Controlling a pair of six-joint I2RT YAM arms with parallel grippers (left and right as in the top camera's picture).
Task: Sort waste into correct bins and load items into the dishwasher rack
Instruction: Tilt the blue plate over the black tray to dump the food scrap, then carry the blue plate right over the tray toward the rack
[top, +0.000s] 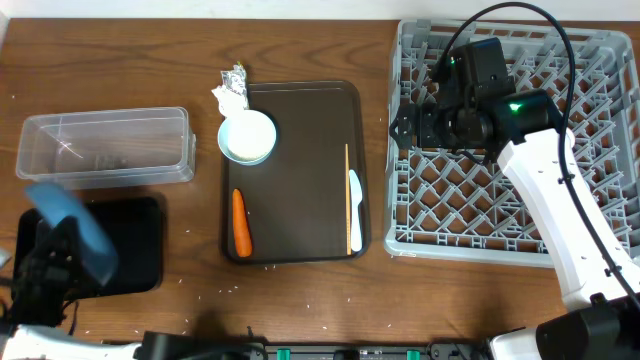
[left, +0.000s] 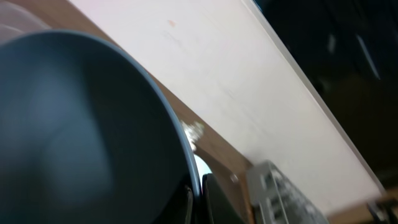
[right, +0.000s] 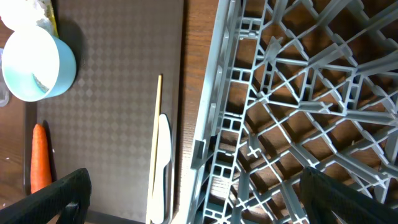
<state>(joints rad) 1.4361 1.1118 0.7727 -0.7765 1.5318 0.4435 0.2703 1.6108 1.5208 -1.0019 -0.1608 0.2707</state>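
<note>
Blue plate (top: 72, 228) clenched in left tool (left: 200, 199) above black tray (top: 135, 250); right tool (top: 405, 126) released over rack (top: 600, 100).

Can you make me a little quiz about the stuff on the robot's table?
1. True or false: the carrot lies on the brown serving tray.
2. Pick one: what does the left gripper hold? A) a pink cup B) the blue plate C) a banana
3. Fill the gap: the open right gripper hangs above one edge of the big grey ____.

Key: 1 true. 2 B. 3 rack.
</note>
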